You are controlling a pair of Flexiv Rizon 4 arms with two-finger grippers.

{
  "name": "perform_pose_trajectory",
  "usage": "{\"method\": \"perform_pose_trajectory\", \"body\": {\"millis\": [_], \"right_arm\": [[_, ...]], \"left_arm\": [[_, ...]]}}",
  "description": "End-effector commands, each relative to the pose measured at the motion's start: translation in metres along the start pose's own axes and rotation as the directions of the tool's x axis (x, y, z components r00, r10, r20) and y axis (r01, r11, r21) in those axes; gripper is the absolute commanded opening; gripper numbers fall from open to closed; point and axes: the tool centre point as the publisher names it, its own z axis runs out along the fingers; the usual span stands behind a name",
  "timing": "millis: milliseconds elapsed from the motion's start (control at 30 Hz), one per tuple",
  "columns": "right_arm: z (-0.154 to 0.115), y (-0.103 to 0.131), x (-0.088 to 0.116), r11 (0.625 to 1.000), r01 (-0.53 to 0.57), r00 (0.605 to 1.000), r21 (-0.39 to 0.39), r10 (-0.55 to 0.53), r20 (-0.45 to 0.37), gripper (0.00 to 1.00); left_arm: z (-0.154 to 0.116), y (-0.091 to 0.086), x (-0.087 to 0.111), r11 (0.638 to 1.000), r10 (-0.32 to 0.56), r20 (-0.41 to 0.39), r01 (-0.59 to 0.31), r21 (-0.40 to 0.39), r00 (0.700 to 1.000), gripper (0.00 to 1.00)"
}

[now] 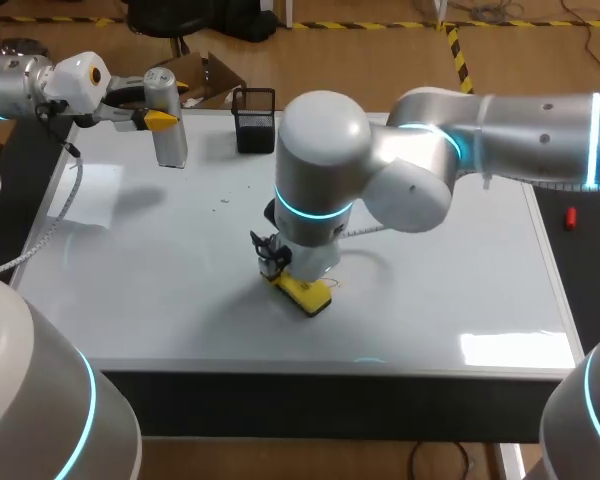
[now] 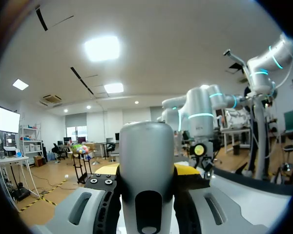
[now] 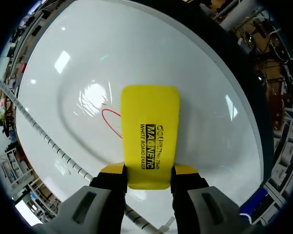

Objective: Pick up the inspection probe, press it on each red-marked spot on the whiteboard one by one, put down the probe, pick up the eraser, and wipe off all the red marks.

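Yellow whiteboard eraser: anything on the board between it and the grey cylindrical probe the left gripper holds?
Head view: only bare white whiteboard with a few tiny dark specks lies between the yellow eraser and the grey cylindrical probe.

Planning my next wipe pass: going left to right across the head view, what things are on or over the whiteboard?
Grey inspection probe at the far left → black holder at the far edge → yellow eraser on the board near the middle.

Rounded silver-white left arm [image 1: 20, 85] and right arm [image 1: 500, 125] with cyan joint rings [image 1: 315, 208], yellow fingertips [image 3: 112, 169], a ribbed white cable [image 3: 39, 134]
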Motion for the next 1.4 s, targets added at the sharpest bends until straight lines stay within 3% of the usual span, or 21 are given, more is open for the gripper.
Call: {"method": "perform_pose_trajectory", "body": {"millis": [33,533,1400], "right_arm": [[0.013,0.011,0.008,1.000,0.002,1.000,0.019,-0.002,-0.001,0.00],[0.023,0.052,0.045,0.999,-0.033,0.999,0.009,0.034,-0.023,0.00],[0.026,0.088,0.069,0.996,-0.087,0.996,-0.033,0.087,-0.020,0.00]], "left_arm": [[0.001,-0.003,0.002,1.000,0.001,0.004,-0.001,-0.005,1.000,0.00],[0.001,-0.003,0.002,1.000,0.001,0.004,-0.001,-0.005,1.000,0.00],[0.001,-0.003,0.002,1.000,0.001,0.004,-0.001,-0.005,1.000,0.00]]}}
